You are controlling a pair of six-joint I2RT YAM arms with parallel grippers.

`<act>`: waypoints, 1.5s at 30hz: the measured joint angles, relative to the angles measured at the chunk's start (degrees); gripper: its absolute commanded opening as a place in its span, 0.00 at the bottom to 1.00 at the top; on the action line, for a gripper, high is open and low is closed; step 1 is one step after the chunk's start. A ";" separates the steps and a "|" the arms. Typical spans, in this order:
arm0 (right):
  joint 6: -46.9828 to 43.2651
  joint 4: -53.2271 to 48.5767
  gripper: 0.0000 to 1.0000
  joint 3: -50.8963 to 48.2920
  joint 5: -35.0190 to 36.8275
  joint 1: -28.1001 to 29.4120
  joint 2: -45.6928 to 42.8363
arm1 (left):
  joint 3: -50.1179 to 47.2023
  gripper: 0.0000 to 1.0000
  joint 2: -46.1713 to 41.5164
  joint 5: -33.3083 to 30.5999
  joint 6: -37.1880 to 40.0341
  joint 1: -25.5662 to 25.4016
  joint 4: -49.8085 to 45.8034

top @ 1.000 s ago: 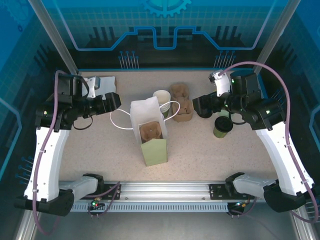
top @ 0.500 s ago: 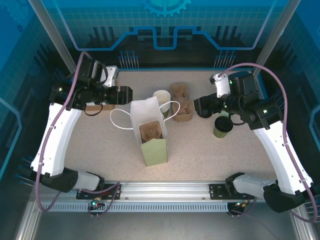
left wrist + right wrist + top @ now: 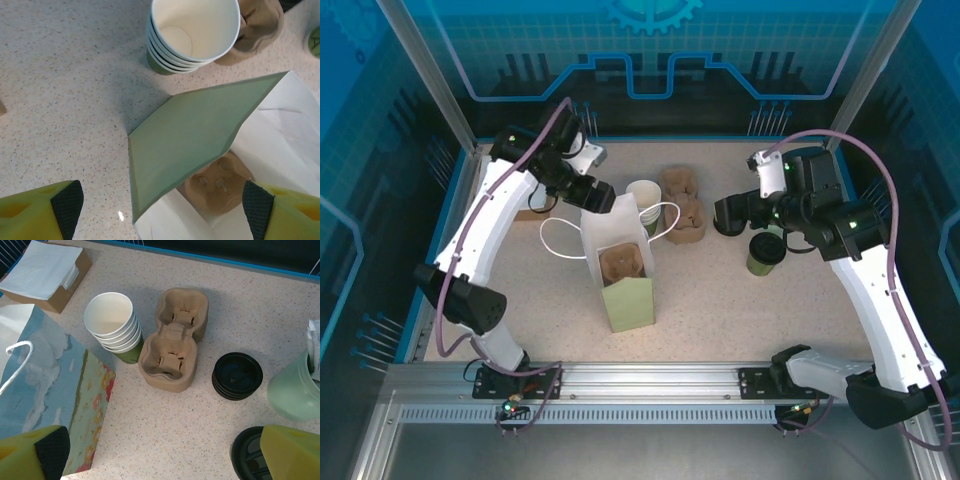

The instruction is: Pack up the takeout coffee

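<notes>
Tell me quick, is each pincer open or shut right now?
Left pincer: open, empty, above the bag.
Right pincer: open, empty.

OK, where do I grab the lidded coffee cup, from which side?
Grip the lidded coffee cup by its green wall, below the black lid. It stands upright with bare table on its near side, so I'd come in level from there.

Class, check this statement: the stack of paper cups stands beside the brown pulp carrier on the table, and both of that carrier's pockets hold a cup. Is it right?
Not quite. The stack of paper cups does stand beside the brown pulp carrier on the table, but both of its pockets are empty, as the right wrist view shows.
</notes>
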 measured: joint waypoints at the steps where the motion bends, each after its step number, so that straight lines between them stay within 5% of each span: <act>1: 0.00 0.00 1.00 -0.02 -0.07 -0.09 0.00 | 0.00 0.84 0.28 0.20 0.96 -0.04 -0.11; 12: -0.11 -3.04 1.00 -1.18 -0.35 -4.50 0.44 | -1.31 0.26 2.80 2.01 7.69 -0.02 -0.26; 17: -0.98 -5.11 1.00 -2.51 -1.20 -9.64 0.81 | -1.79 0.10 2.62 2.62 9.16 -0.02 -0.26; 24: -2.56 -7.80 1.00 -6.86 0.66 -18.78 1.92 | -3.34 0.08 0.31 1.84 7.78 -0.02 -0.87; 34: -1.60 -4.70 1.00 -19.39 3.26 -20.02 6.93 | -4.46 0.08 -0.72 1.81 2.12 0.04 -0.61; 41: -0.87 -1.51 1.00 -22.16 4.04 -19.93 10.84 | -5.49 0.33 -0.79 2.36 0.70 0.04 -0.55; 45: -0.83 0.07 1.00 -22.18 4.44 -19.91 12.66 | -5.73 0.40 -0.92 2.38 0.39 0.04 -0.31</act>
